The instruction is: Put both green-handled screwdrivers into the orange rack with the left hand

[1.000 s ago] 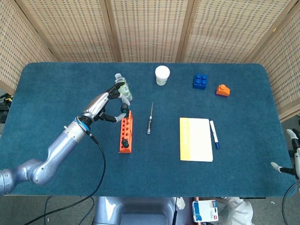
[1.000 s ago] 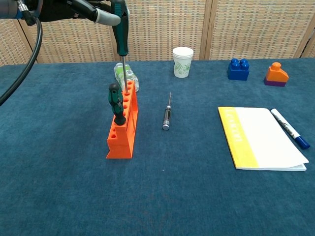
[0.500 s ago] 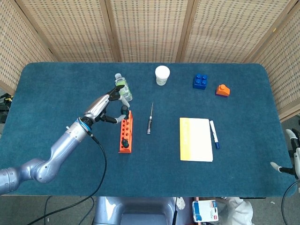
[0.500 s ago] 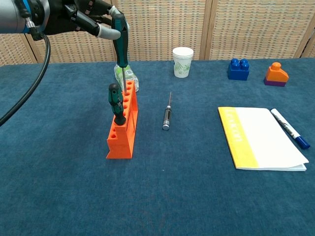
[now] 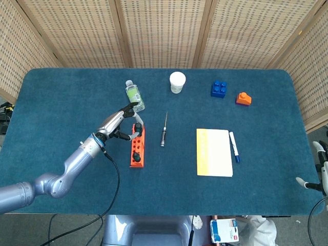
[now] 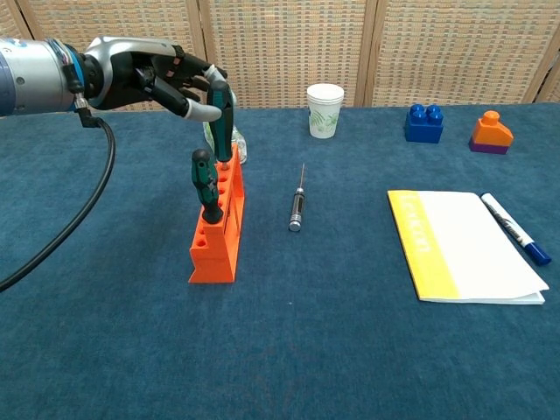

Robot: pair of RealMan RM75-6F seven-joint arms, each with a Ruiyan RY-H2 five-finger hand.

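The left hand [image 6: 162,83] pinches one green-handled screwdriver [image 6: 222,122] upright, its shaft down in the far end of the orange rack [image 6: 219,229]. The other screwdriver [image 6: 206,185] stands in the rack, nearer.

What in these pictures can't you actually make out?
- Head view: the right hand is cut off by the frame edge; open or shut is unclear.
- Chest view: the held screwdriver has its tip hidden in the orange rack.
- Chest view: the bottle behind the rack is mostly blocked.
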